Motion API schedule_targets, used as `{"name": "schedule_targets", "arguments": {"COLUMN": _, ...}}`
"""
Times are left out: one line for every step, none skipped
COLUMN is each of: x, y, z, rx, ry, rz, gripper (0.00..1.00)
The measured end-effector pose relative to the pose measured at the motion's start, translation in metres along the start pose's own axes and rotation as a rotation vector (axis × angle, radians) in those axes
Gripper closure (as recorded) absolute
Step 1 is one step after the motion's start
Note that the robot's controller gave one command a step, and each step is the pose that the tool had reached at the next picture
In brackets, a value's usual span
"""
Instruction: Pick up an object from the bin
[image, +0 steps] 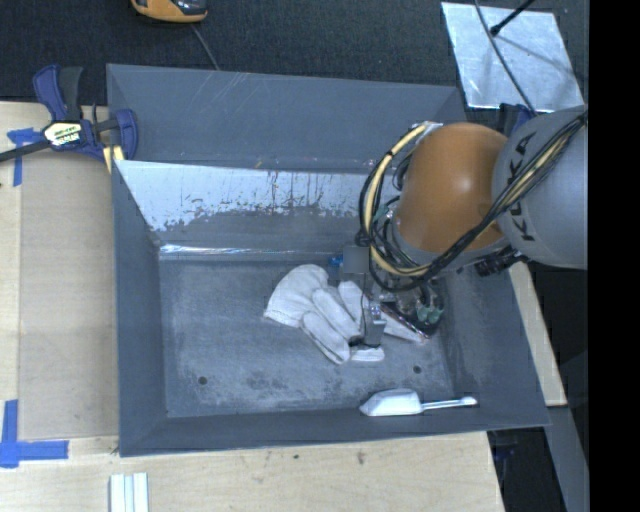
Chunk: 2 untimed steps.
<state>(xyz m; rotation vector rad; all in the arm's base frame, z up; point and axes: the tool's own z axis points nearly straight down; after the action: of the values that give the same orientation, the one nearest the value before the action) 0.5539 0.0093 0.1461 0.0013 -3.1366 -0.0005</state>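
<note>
one white glove (310, 303), tool (371, 336) at its right edge — open or shut, cannot tell — arm (545, 195) reads "kuka".

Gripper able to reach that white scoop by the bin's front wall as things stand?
Probably yes. The white scoop lies alone with nothing over it, and the gripper hangs close beside it, over the white glove.

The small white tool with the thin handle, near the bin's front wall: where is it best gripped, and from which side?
Probably at its broad head, coming straight down from above. The white tool lies flat with its thin handle pointing right; the handle looks too slim to hold surely, and the sloped front wall close by leaves little room sideways.
</note>
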Motion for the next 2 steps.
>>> {"name": "schedule_targets", "arguments": {"x": -0.002, "y": 0.000, "z": -0.005, "rx": 0.000, "ry": -0.008, "rz": 0.000, "gripper": 0.00}}
{"name": "schedule_targets", "arguments": {"x": 0.026, "y": -0.018, "z": 0.065, "rx": 0.000, "ry": -0.013, "rz": 0.029, "gripper": 0.00}}
